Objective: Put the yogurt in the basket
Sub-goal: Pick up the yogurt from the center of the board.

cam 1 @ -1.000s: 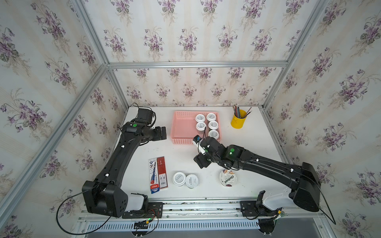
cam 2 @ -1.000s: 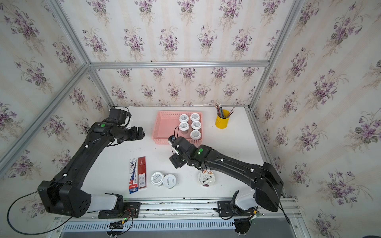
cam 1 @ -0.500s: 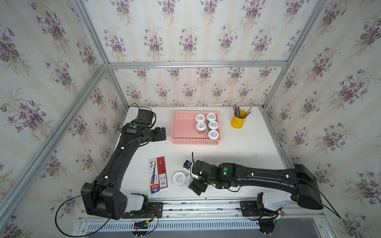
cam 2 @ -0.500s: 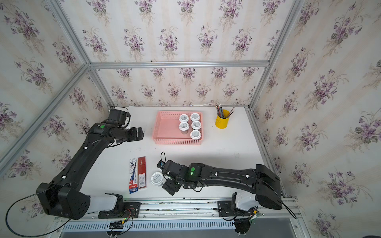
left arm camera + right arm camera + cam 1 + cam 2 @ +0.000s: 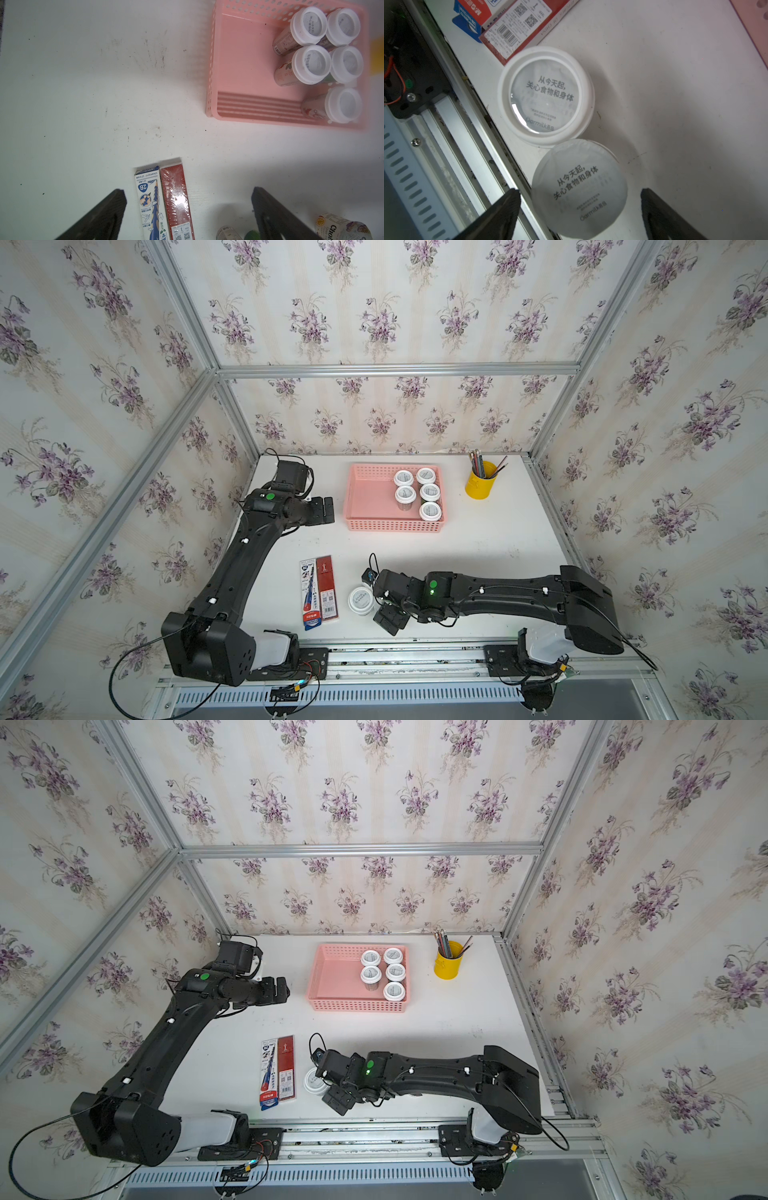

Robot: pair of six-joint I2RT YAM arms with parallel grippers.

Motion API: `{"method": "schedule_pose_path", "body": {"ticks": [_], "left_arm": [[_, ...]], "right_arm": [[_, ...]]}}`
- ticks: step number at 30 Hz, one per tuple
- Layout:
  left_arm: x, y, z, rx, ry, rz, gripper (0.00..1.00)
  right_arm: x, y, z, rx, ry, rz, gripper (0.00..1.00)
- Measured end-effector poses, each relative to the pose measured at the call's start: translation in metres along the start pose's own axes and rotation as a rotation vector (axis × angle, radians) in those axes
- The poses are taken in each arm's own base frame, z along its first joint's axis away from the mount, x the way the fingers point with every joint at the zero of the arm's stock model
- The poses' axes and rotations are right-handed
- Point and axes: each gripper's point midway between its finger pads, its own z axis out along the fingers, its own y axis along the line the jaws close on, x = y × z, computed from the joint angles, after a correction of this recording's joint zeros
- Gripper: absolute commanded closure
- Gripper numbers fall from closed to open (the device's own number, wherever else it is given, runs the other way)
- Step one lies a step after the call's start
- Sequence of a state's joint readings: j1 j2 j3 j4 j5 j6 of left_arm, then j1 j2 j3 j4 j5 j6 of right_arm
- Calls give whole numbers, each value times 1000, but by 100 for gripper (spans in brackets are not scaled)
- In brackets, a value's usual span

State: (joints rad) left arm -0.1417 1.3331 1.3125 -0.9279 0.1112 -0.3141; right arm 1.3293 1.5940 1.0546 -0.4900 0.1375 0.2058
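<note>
Your right jaws stand wide and released, straddling one yogurt cup (image 5: 579, 187) near the front edge of the counter (image 5: 478, 556), with a gap showing on each side of it. A second cup (image 5: 360, 600) sits just beside it, next to the pencil boxes (image 5: 319, 593). Five cups (image 5: 417, 493) stand in the right half of the pink basket (image 5: 370, 506). The Chobani cup (image 5: 342, 228) rests on the counter, seen only from the left wrist. Your left jaws hang released above the counter left of the basket, grasping nothing.
</note>
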Motion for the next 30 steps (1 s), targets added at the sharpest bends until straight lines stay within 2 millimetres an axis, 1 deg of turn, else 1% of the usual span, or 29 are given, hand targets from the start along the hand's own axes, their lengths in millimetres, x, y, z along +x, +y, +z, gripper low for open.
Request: {"method": "schedule_pose_path", "body": {"ticks": [5, 9, 13, 18, 22, 26, 30], "left_arm": [[0, 0, 0, 0, 1, 0, 1], [1, 0, 0, 0, 2, 0, 1], [1, 0, 0, 1, 2, 0, 1], [1, -1, 1, 4, 3, 0, 1], [1, -1, 1, 5, 4, 1, 1], [1, -1, 1, 5, 4, 1, 1], [1, -2, 1, 9, 5, 1, 1]], "right_arm": [[3, -3, 5, 23, 12, -6, 15], [2, -8, 6, 42, 5, -6, 17], [1, -19, 7, 70, -3, 14, 18], [6, -35, 9, 99, 6, 43, 19], [7, -42, 7, 110, 1, 59, 13], [4, -37, 2, 78, -13, 62, 7], [0, -33, 0, 53, -25, 58, 7]]}}
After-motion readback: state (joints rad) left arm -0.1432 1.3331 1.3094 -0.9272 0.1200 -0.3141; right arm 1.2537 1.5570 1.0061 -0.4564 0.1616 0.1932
